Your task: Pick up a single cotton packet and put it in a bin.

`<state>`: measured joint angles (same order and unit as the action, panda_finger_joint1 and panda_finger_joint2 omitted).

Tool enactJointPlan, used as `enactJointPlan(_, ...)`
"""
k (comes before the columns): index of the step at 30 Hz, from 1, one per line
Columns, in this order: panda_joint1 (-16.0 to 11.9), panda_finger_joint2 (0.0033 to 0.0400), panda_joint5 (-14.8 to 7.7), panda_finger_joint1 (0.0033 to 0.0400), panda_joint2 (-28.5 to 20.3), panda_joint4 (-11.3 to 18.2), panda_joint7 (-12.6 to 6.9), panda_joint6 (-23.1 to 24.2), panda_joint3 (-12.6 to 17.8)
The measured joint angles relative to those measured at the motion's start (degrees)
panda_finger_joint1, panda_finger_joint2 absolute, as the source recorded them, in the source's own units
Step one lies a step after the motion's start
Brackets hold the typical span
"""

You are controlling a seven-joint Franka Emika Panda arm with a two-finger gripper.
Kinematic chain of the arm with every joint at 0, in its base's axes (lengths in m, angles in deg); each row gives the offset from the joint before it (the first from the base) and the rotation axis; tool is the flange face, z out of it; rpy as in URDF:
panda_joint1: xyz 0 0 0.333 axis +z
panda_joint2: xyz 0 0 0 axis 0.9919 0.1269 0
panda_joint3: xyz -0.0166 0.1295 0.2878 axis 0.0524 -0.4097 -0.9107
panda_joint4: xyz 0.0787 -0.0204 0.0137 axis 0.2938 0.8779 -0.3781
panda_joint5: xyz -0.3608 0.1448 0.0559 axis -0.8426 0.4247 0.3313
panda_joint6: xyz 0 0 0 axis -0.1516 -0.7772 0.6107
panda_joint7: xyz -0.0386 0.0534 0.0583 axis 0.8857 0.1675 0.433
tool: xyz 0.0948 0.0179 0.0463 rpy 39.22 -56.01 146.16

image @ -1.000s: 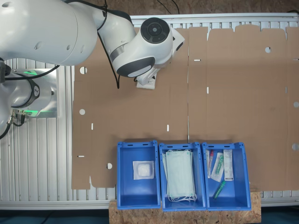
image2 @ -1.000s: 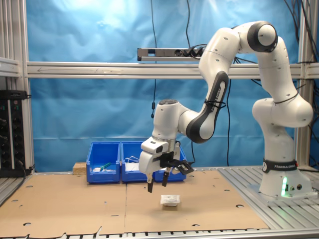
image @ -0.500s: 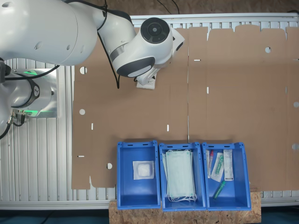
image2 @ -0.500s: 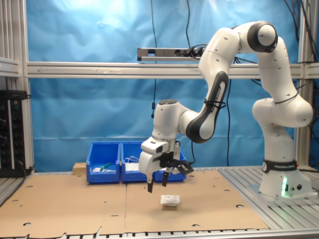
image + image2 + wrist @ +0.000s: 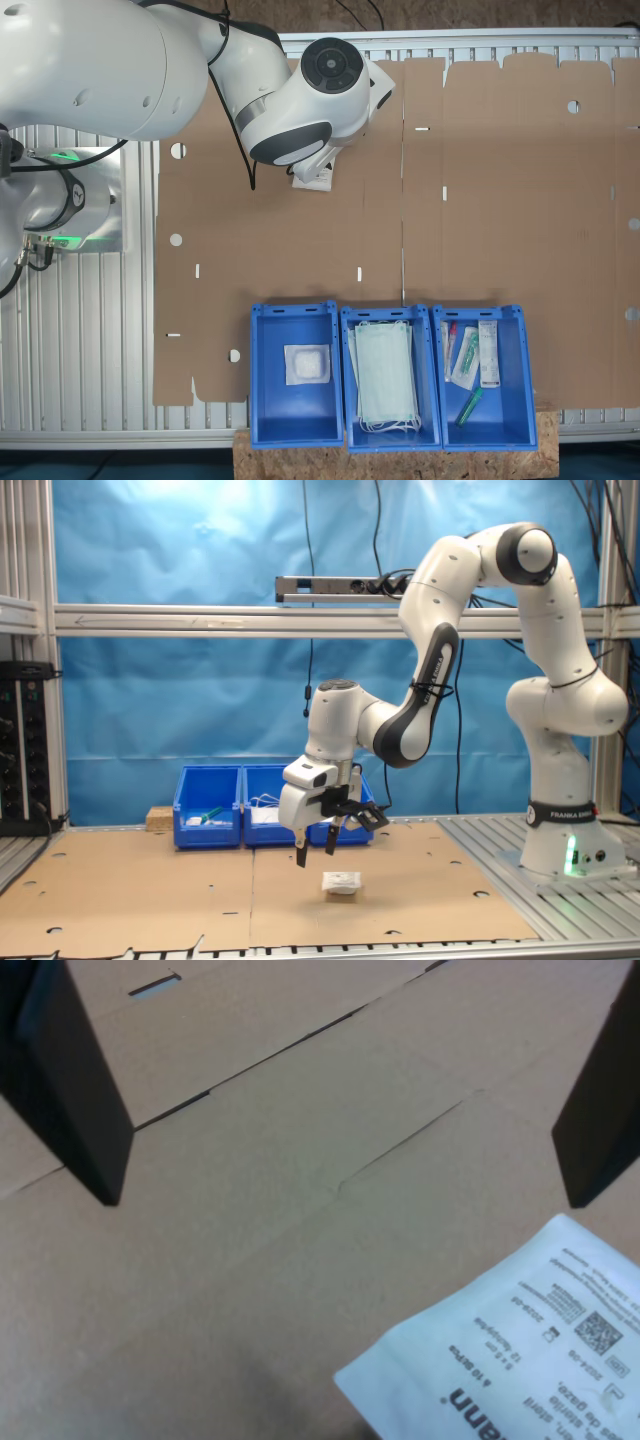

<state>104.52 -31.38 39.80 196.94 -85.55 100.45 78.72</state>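
The cotton packet (image 5: 340, 883) is a small flat white packet with black print, lying on the cardboard sheet. In the first exterior view one edge of the packet (image 5: 312, 178) shows from under the arm's wrist. My gripper (image 5: 315, 855) hangs open well above the cardboard, beside the packet and slightly toward the second exterior view's left. In the wrist view the two dark fingers (image 5: 75, 1090) stand wide apart over bare cardboard, and the packet (image 5: 510, 1350) lies off to one side, not between them. The bin (image 5: 292, 418) is a blue tray holding a plain white square pad.
Two more blue trays stand beside the bin: the middle one (image 5: 390, 316) holds pale green masks, the outer one (image 5: 482, 430) slim wrapped instruments. The brown cardboard sheet (image 5: 500, 200) covers the table. The arm's base (image 5: 560, 840) stands at the second exterior view's right.
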Motion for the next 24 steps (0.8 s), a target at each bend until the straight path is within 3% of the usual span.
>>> enactJointPlan(15, 0.10, 0.0400, 0.00, 0.0400, -1.17, 2.41, -0.21, 0.00, -0.13)
enactJointPlan(24, 0.27, 0.0400, 0.00, 0.0400, -3.66, 5.30, -2.97, 0.00, -0.23)
